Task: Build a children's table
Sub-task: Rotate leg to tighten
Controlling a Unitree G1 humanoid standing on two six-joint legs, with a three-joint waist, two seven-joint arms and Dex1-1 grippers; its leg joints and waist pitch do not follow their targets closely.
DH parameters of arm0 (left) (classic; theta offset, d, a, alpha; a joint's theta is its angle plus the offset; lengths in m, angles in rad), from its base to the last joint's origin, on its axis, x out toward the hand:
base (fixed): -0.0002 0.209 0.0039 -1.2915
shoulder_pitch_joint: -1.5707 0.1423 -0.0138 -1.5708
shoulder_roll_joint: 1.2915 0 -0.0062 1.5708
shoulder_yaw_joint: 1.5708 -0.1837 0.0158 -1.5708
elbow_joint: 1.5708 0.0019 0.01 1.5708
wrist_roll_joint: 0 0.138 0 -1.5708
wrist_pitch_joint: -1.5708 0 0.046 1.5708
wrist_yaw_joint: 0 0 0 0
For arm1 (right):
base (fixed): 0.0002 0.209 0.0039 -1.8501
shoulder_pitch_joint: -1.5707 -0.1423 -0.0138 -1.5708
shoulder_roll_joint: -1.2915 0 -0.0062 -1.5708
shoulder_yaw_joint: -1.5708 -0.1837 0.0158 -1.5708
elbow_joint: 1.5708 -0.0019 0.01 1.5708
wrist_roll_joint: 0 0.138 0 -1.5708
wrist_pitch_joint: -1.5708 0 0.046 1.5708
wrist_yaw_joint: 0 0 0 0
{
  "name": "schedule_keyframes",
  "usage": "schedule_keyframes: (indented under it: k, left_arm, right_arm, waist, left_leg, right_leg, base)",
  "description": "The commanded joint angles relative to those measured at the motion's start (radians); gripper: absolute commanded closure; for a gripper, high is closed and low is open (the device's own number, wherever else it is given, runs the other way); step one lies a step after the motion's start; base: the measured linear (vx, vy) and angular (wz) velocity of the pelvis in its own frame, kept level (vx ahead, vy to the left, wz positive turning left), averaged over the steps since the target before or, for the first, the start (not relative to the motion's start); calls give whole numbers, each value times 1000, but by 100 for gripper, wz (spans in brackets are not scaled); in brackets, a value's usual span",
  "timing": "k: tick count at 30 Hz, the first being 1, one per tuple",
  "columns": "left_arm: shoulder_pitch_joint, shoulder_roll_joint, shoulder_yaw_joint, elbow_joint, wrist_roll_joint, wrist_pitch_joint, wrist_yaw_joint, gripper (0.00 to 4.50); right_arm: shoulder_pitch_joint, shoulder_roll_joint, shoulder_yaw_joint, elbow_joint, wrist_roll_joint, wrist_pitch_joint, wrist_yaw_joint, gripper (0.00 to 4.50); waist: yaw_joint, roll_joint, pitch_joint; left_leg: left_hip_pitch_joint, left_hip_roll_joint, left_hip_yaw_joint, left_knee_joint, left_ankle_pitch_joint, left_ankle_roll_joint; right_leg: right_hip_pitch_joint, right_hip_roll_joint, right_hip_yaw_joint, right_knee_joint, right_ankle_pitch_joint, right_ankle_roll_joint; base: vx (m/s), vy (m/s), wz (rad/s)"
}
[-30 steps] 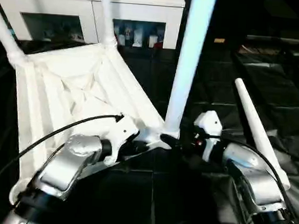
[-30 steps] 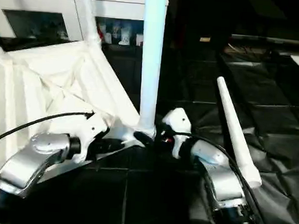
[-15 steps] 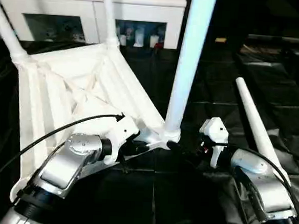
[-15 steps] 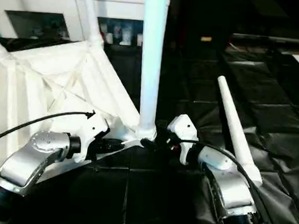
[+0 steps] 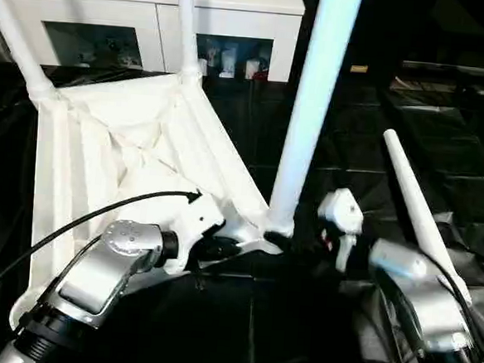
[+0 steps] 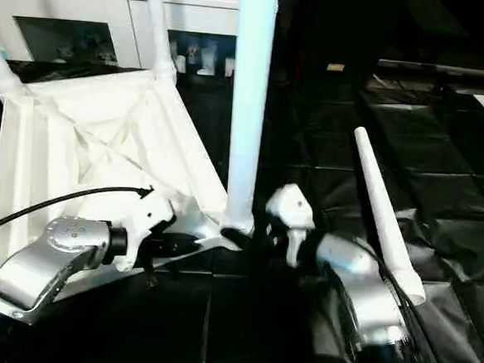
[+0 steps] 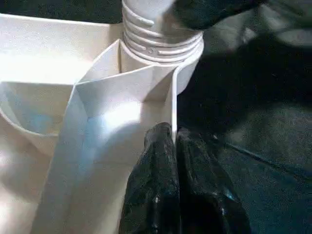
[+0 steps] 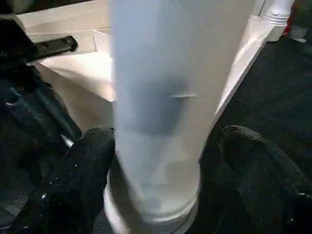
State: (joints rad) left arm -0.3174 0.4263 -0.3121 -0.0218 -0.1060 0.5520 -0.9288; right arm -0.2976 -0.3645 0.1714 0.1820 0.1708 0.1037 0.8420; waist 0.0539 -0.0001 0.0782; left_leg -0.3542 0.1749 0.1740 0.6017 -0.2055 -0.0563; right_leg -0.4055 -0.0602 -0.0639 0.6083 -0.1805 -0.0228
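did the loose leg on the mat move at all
no, the loose leg lies in the same spot against the black mat's seams

1. A white cabinet (image 5: 154, 9) stood at the far side of the scene, its flat top pale and bare.
2. Behind its glass doors (image 5: 230, 56) sat a row of small items, too small to tell apart.
3. Black sheeting (image 6: 443, 162) covered the floor, creased into a grid of fold lines.
4. At the near right the sheeting (image 5: 470, 247) lay rumpled and raised into wrinkles.
5. A small yellowish tag (image 6: 335, 68) lay on the dark ground near the cabinet's right end.
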Motion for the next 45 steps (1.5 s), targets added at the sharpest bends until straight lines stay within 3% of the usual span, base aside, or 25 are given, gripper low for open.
schedule_keyframes:
  k: [1,4,10,12,13,20,21,22,25,26,29,32,35,45]
  left_arm:
    - [-9,4,-22,23,3,-12,-15,450]
    - [-12,-4,-8,6,-18,15,-12,450]
    - [-20,4,-7,16,-18,4,-16,450]
    - [-21,6,-3,22,-19,-1,-18,450]
    - [-22,7,-3,24,-18,-2,-19,450]
    - [-24,12,-10,33,-20,-3,-27,450]
    - [-24,12,-10,33,-20,-3,-27,450]
    - [-25,12,-12,34,-21,-3,-30,450]
    - [-26,16,-15,37,-21,-6,-34,450]
    - [-26,17,-16,38,-21,-5,-35,450]
    - [-29,19,-19,42,-21,-5,-38,450]
    - [-33,21,-21,49,-20,-4,-43,450]
    - [-36,21,-22,53,-19,-3,-45,450]
    - [-40,25,-28,67,-17,-6,-54,450]
  right_arm:
    - [1,1,10,18,-12,-16,11,73]
    - [16,-8,21,-4,1,1,42,73]
    - [-2,-4,32,39,1,-25,70,73]
    - [-11,5,33,54,-5,-30,68,73]
    - [-15,8,32,59,-6,-28,65,73]
    - [-16,13,27,77,0,-25,72,73]
    - [-16,13,27,77,0,-25,72,100]
    - [-16,16,21,80,7,-22,74,108]
    - [-17,21,15,82,13,-20,72,113]
    - [-17,22,14,81,13,-22,69,142]
    - [-15,24,14,80,14,-21,68,156]
    - [-10,27,14,79,14,-23,66,182]
    - [-5,28,14,75,13,-23,65,186]
    - [12,35,7,74,13,-22,49,188]
  waist:
    - [2,-2,-70]
    - [8,-8,-69]
    - [10,-10,-75]
    - [11,-2,-78]
    - [10,-6,-79]
    - [10,-2,-79]
    - [10,-3,-79]
    - [10,4,-78]
    - [10,7,-78]
    - [10,6,-78]
    - [9,6,-79]
    - [9,12,-77]
    - [9,10,-77]
    - [9,18,-76]
  left_leg:
    - [1,51,-14,-67,-126,70]
    - [1,52,-14,-68,-127,71]
    - [-2,51,-16,-67,-106,76]
    - [-2,51,-17,-65,-96,76]
    - [-2,51,-16,-64,-94,78]
    - [-3,51,-16,-64,-96,74]
    - [-2,51,-16,-64,-95,75]
    - [-2,51,-17,-64,-99,74]
    - [-1,51,-17,-64,-107,71]
    - [-2,51,-17,-65,-110,71]
    - [0,51,-17,-64,-116,66]
    - [0,50,-19,-65,-124,62]
    - [1,50,-18,-66,-133,59]
    - [2,50,-19,-67,-145,53]
  right_leg:
    - [56,-80,57,-69,-182,-242]
    - [58,-81,57,-67,-186,-238]
    - [60,-82,55,-63,-184,-233]
    - [60,-82,55,-61,-167,-238]
    - [60,-81,55,-61,-154,-243]
    - [62,-80,55,-59,-143,-247]
    - [62,-80,55,-59,-140,-248]
    - [61,-80,54,-59,-137,-251]
    - [62,-79,55,-59,-128,-256]
    - [62,-79,54,-59,-129,-257]
    - [63,-79,54,-60,-126,-259]
    - [64,-79,54,-59,-126,-261]
    - [64,-78,54,-61,-136,-258]
    - [64,-78,54,-63,-137,-261]
  base:
    - [0,0,0]
    - [0,0,0]
    - [0,0,0]
    - [0,0,0]
    - [0,0,0]
    - [0,0,0]
    - [0,0,0]
    - [0,0,0]
    - [0,0,0]
    - [0,0,0]
    - [0,0,0]
    - [0,0,0]
    - [0,0,0]
    - [0,0,0]
